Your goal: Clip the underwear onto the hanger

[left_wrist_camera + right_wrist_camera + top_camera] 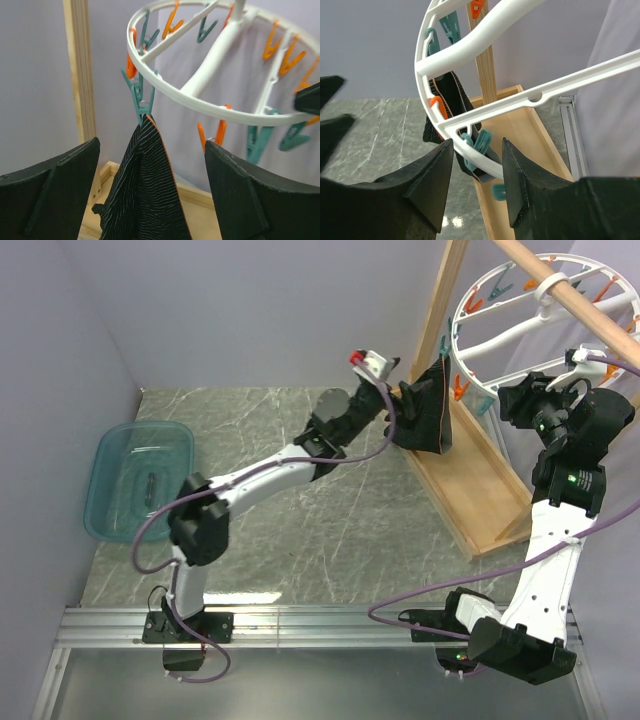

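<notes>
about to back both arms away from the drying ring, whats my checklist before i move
1. Is the underwear held by a teal clothespin on the hanger: ok, its top corner sits in the pin.
2. Is the left gripper off the fabric: ok, it is wide open and not pinching.
3. Is there a second hold on the garment: cannot tell, only one is visible.
4. Is the right gripper clear of the ring: cannot tell, another teal pin sits between its fingers just under the rim.
5. Is the hook over the wooden bar: ok.
</notes>
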Controlling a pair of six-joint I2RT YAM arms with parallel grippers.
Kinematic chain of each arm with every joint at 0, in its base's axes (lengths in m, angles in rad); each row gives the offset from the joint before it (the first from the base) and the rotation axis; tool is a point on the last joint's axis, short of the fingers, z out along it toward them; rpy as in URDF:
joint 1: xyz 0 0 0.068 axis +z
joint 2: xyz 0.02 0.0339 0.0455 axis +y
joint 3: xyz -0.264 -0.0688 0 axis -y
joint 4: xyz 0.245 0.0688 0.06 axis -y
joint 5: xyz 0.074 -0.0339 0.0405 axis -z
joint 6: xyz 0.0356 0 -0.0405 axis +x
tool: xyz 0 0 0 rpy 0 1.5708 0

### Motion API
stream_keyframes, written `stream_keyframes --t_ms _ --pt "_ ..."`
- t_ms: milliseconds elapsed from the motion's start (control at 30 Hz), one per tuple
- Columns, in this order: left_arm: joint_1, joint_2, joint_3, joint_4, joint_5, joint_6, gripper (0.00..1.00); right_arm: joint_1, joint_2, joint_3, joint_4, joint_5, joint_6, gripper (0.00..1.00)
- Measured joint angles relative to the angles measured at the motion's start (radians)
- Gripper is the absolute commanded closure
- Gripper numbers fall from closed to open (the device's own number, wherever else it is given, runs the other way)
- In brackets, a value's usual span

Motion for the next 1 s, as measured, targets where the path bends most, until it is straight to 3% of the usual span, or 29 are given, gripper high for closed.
stream_keyframes --t_ms 200,367,633,1000 --pt "0.010 -0.226 -0.213 0.040 0.125 -0.048 0.25 0.000 0.000 0.000 0.000 -0.016 0.001 0.49" --pt "-0.049 -0.241 -0.238 0.064 0.196 -0.058 0.31 0.000 -0.001 0.000 0.000 -0.021 0.004 0.50" --pt "-0.169 -0.030 -0.063 0.030 0.202 -0.057 0.40 0.000 -0.003 0.000 0.000 -0.027 0.012 0.50" --pt "-0.184 0.234 0.172 0.024 0.096 -0.026 0.42 0.000 -0.024 0.000 -0.001 -0.042 0.035 0.50"
